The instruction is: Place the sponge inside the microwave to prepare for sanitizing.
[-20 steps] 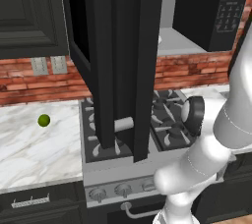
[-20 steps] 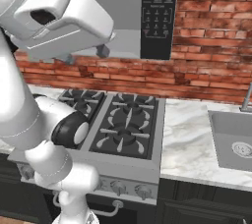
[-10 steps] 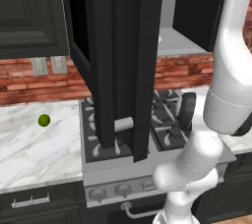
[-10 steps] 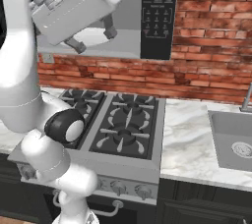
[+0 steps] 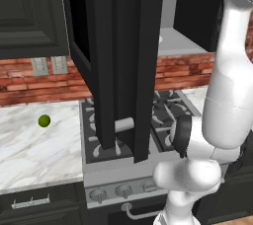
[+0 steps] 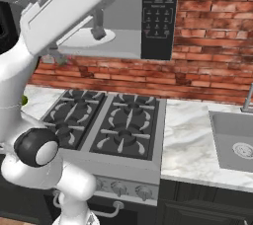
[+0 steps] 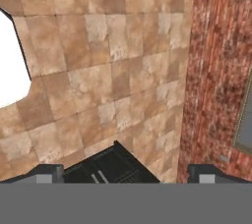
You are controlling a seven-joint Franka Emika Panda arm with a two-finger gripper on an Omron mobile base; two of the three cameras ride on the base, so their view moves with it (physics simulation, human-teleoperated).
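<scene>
In the left base view the microwave (image 5: 123, 61) hangs over the stove (image 5: 143, 120) with its black door swung wide toward the camera, a pale handle near the door's lower edge; its light grey floor shows at about 2 o'clock from the door. In the right base view the same grey inside and pale round plate (image 6: 96, 36) lie at 12 o'clock from the burners, the keypad strip (image 6: 159, 7) just beside them at 3 o'clock. The gripper (image 6: 76, 39) is raised in front of the open cavity, its two dark fingers (image 6: 97, 24) spread wide apart with nothing between them. The sponge cannot be made out in any picture. A small green ball (image 5: 44, 121) rests on the marble counter (image 5: 29, 145), at 9 o'clock from the stove. The hand view looks down at tan floor tiles (image 7: 98, 70) beside a brick wall (image 7: 216, 70)
</scene>
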